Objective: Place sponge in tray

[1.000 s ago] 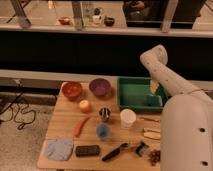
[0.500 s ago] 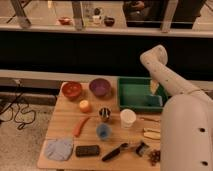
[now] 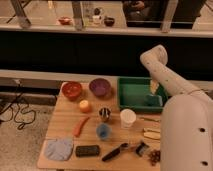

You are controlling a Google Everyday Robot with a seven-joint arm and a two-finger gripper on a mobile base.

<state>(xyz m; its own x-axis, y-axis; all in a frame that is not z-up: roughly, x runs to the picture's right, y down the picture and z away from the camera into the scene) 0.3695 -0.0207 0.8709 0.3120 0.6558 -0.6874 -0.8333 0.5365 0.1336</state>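
One sponge [image 3: 151, 100] lies inside the green tray [image 3: 131, 94], at its right end near the front corner; it shows only as a small pale blue-green patch, and which way its long side runs is hard to make out. Just above it, over the same end of the tray, hangs the gripper [image 3: 154, 88], its fingers spread apart and holding nothing, though much of it is covered by the white arm [image 3: 165, 75] that reaches in from the right. That arm's big lower casing also hides the right edge of the wooden table [image 3: 65, 125].

To the left of the tray stand a purple bowl [image 3: 99, 87] and a red bowl [image 3: 72, 90]. A white cup [image 3: 128, 118] stands in front of the tray. A blue-grey cloth [image 3: 59, 149] and a black block [image 3: 87, 150] lie at the front left.
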